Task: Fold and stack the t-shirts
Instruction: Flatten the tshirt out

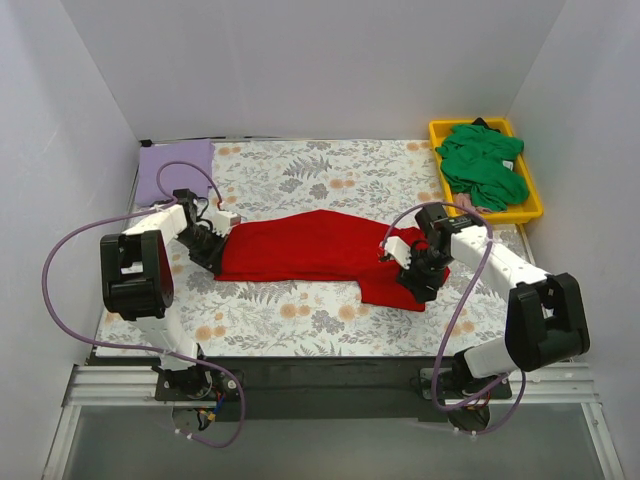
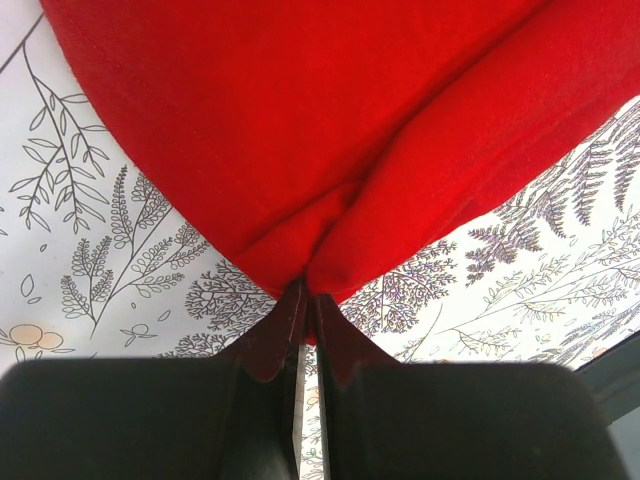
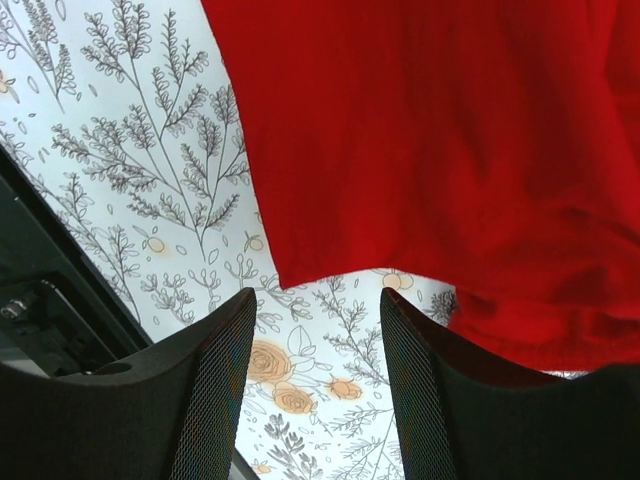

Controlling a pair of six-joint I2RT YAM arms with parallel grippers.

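Note:
The bright red t-shirt (image 1: 320,247) lies stretched across the middle of the floral table cloth (image 1: 300,175). My left gripper (image 1: 215,247) is at its left end, shut on a pinched fold of the red cloth (image 2: 300,150); the jaws (image 2: 308,300) meet on the fold's tip. My right gripper (image 1: 413,272) is at the shirt's right end, open and empty (image 3: 315,310), with the red shirt's edge (image 3: 440,140) just ahead of its fingertips. The pale lavender t-shirt (image 1: 173,170) lies folded at the far left. The green t-shirt (image 1: 484,165) is bunched in the yellow tray (image 1: 534,205).
The yellow tray stands at the far right corner. White walls close in the table on three sides. The table's dark front rail (image 3: 40,310) shows at the left of the right wrist view. Purple cables loop beside both arms.

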